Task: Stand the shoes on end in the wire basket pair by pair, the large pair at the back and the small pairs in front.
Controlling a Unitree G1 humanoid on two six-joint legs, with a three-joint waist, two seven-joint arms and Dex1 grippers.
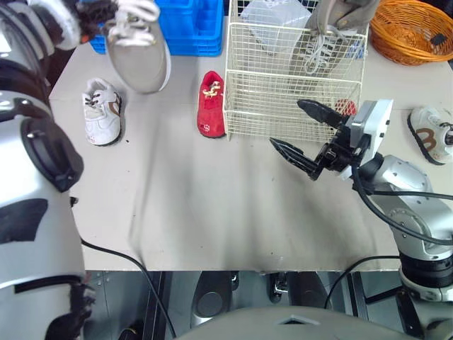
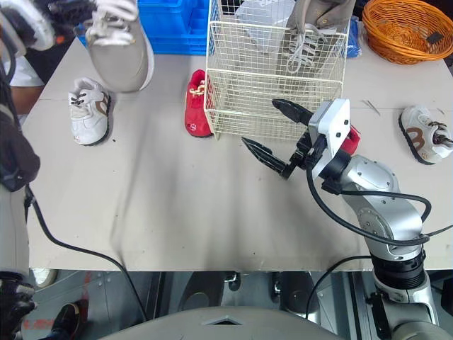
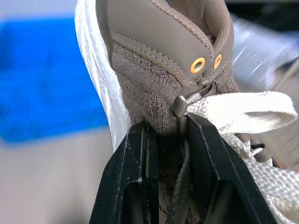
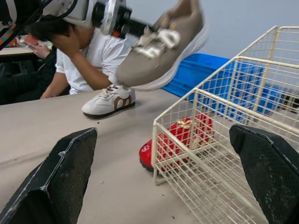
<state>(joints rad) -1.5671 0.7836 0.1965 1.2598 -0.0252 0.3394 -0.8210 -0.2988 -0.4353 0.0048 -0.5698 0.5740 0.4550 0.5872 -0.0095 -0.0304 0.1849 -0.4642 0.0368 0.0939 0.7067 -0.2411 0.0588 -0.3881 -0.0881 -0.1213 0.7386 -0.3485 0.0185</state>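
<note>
**Large shoe held aloft, its mate standing in the basket**

The left gripper (image 3: pixel 168 127) had its fingers clamped on the tongue of the large taupe shoe (image 1: pixel 138 49), above the table's left rear. This grip probably suited standing it on end beside its mate (image 1: pixel 333 28) at the back of the wire basket (image 1: pixel 283 106). The right gripper (image 2: pixel 260 122) hovered at the basket's front, fingers apart.

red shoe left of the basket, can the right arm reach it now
Probably yes: the right gripper, jaws open, is in front of the wire basket, and bare table lies between it and the red shoe by the basket's left wall.
</note>
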